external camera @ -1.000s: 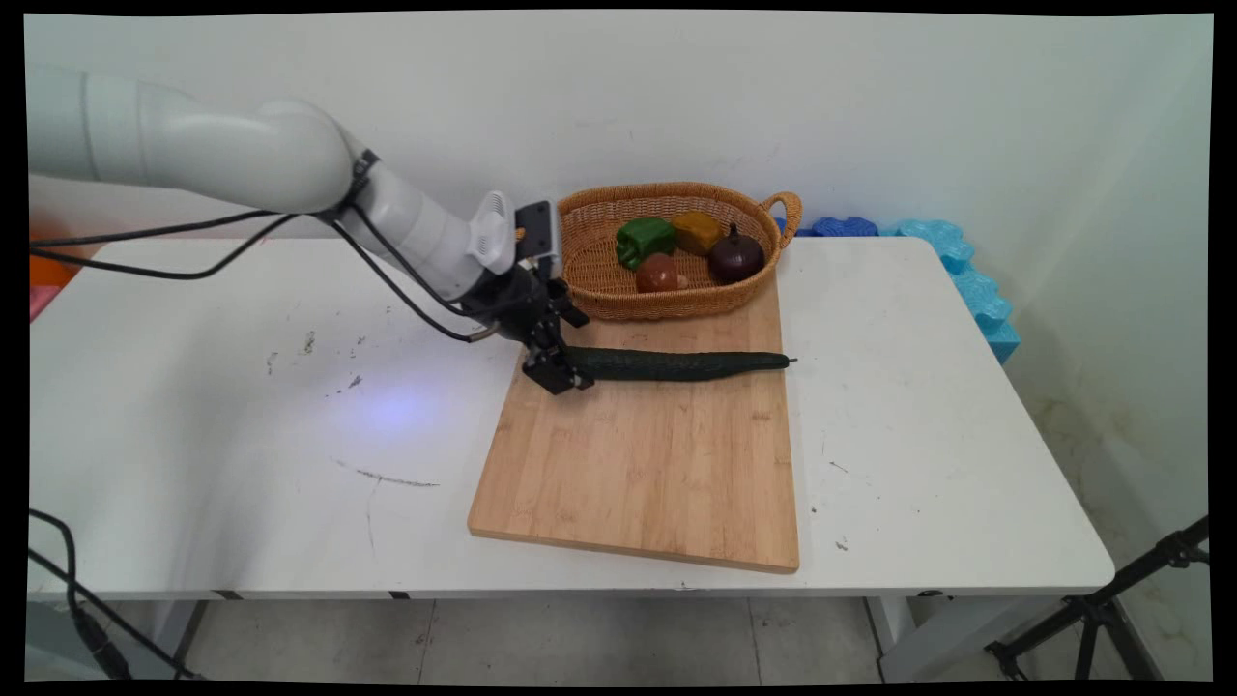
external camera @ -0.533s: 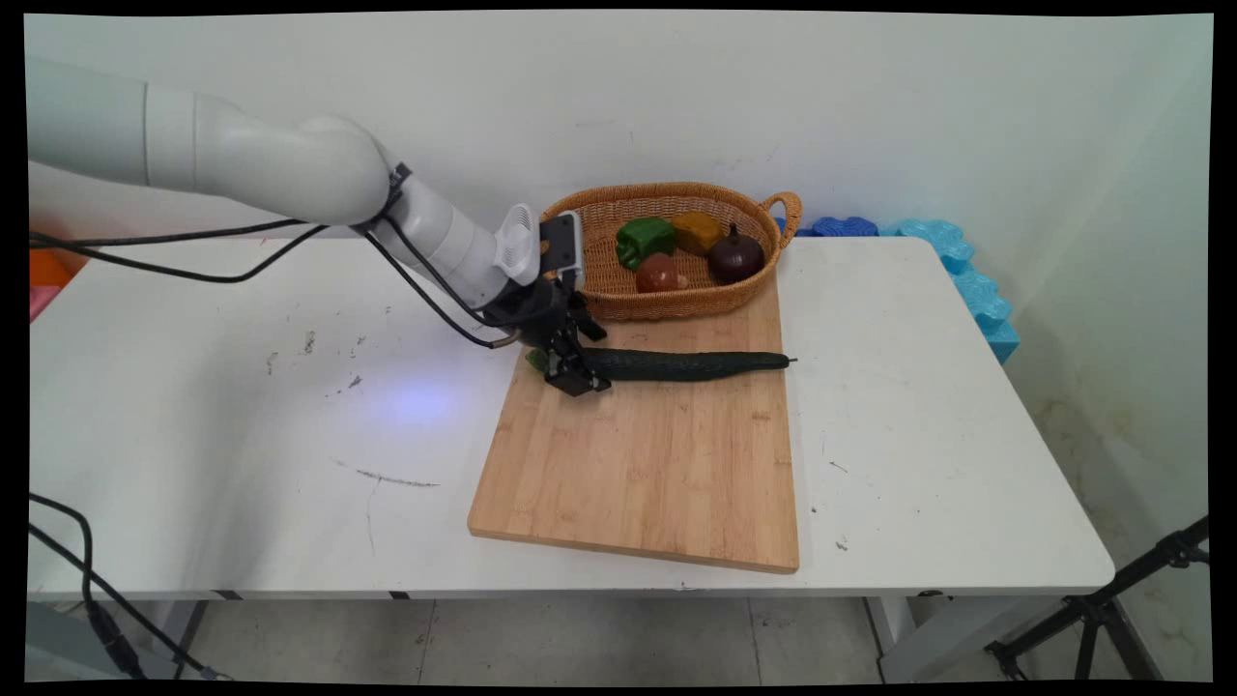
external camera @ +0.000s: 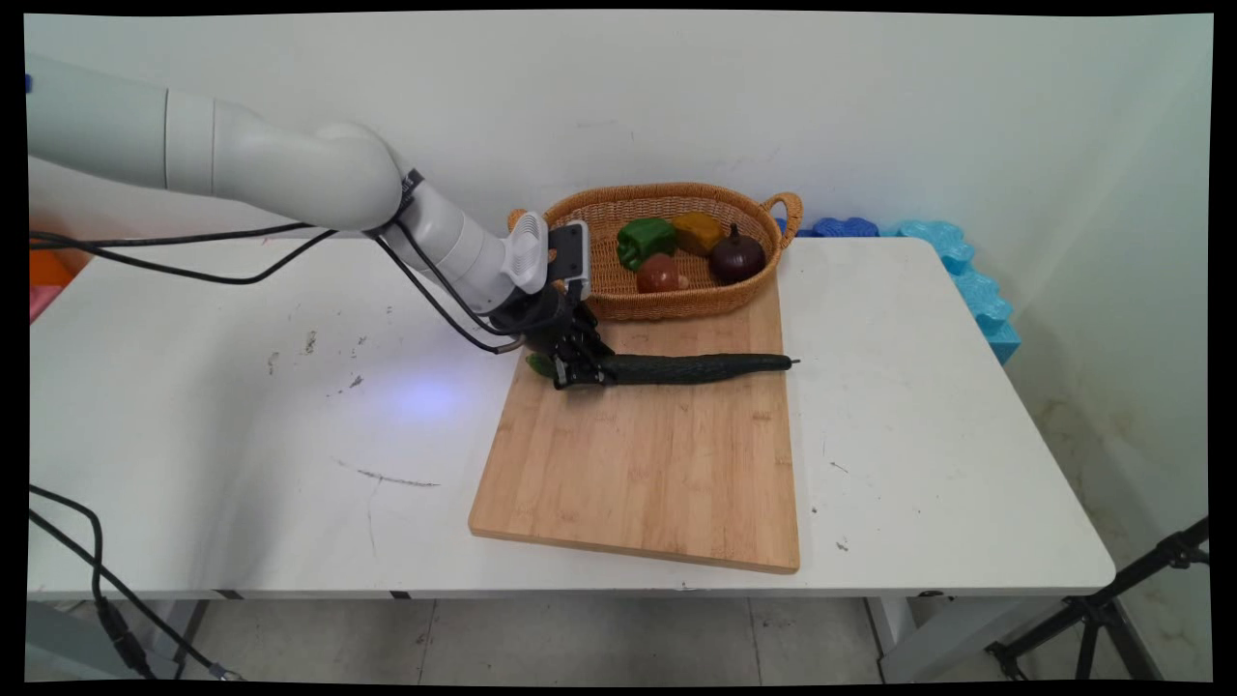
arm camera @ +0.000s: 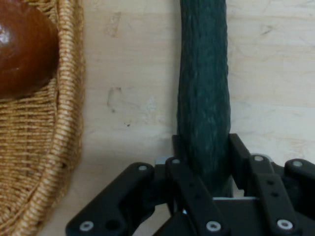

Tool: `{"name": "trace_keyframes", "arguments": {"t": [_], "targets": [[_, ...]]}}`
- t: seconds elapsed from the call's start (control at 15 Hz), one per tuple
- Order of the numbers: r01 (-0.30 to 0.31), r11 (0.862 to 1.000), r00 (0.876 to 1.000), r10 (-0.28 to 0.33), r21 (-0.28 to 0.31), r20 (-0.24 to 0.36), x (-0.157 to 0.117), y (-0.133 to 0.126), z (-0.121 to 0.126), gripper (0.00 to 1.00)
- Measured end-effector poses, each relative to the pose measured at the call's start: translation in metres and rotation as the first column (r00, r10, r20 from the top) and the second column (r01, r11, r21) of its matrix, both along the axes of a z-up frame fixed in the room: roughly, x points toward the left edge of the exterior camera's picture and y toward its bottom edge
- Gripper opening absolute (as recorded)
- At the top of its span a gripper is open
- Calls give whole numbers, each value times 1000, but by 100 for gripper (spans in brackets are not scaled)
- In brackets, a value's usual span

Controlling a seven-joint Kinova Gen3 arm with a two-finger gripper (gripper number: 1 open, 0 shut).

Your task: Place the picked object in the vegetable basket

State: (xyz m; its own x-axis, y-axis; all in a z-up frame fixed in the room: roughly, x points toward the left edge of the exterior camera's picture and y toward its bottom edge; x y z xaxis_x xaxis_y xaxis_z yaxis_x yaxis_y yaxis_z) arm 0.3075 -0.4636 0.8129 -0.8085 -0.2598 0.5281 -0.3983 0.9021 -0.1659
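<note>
While the gripper [external camera: 578,372] sits low over the far-left part of the cutting board [external camera: 646,454], its two fingers [arm camera: 238,152] are closed snugly against the sides of the cucumber [external camera: 691,367], near that vegetable's left end; a short green tip shows beyond the fingers at about nine o'clock of the gripper in the main view. The cucumber lies flat on the board, running from the gripper toward three o'clock, its thin stem end close to the board's right edge; in the hand view it runs straight toward twelve o'clock between the fingers.

Handling, as a judgement: the cucumber looks long, slender and fairly stiff, of modest weight, with a bumpy dark skin that should give fair grip; held so near one end, it is likely to droop or swing at the free end, and a hold nearer its middle would balance it better; hard squeezing may bruise it.

Containers: the wicker basket [external camera: 594,280] stands on the board's far part, at about one o'clock of the gripper; inside lie a green pepper [external camera: 645,240], a reddish-brown round item [external camera: 657,275], a yellow-brown item [external camera: 697,232] and a dark purple onion [external camera: 735,256].
</note>
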Motion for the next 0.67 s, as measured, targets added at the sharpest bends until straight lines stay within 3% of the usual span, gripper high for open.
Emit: {"name": "trace_keyframes", "arguments": {"t": [0.33, 0.67], "targets": [[14, 1000, 1000, -14, -5, -2, 3, 2, 7, 0], [5, 1000, 1000, -6, -21, -29, 8, 3, 30, 0]]}}
